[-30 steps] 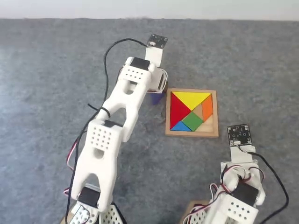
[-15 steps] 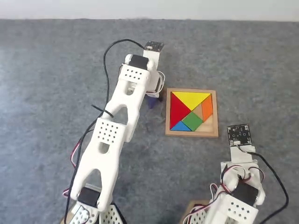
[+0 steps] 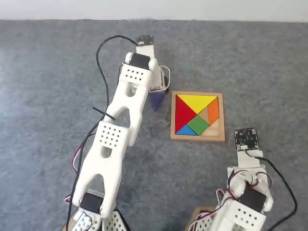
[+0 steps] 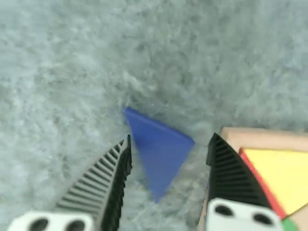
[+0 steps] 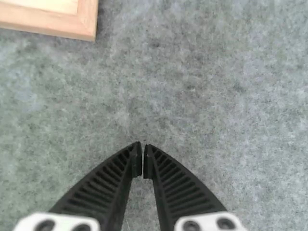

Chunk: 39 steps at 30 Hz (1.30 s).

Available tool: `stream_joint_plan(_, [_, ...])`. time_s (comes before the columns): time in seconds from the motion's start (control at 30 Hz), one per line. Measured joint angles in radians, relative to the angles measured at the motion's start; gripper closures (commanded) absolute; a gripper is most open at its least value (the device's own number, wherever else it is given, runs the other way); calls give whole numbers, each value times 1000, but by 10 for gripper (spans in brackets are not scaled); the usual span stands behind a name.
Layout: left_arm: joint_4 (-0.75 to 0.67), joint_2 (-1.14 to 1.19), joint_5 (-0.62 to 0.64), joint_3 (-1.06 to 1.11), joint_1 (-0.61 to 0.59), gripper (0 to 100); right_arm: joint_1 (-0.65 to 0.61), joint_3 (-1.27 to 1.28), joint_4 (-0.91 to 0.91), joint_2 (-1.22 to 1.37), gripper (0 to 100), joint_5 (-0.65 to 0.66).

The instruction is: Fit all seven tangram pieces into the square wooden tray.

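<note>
The left gripper [image 4: 171,140] hangs open astride the blue triangle [image 4: 160,150], which lies on the grey worktop [image 3: 53,96] just outside the left rim of the wooden tray [image 3: 197,138]. The right gripper [image 5: 143,148] sits closed near the tray's lower-right corner.

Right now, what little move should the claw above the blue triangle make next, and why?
I'd guess: close the left claw on the blue triangle. The claw is open and straddles the triangle, which looks to lie on the carpet just beside the wooden tray. In the high view, the tray has a bare corner left to fill.
</note>
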Motion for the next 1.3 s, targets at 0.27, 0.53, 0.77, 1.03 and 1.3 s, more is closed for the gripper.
stream_joint_plan(0.27, [2,71,92,-17,0,750,0,0,0,0,969,0])
stream_joint_plan(0.53, [2,78,95,-12,8,945,0,0,0,0,969,2])
stream_joint_plan(0.77, [2,17,101,34,17,987,0,0,0,0,969,2])
stream_joint_plan(1.03, [2,-140,89,307,23,988,0,0,0,0,969,2])
stream_joint_plan(1.3, [3,-344,-29,582,23,989,0,0,0,0,969,2])
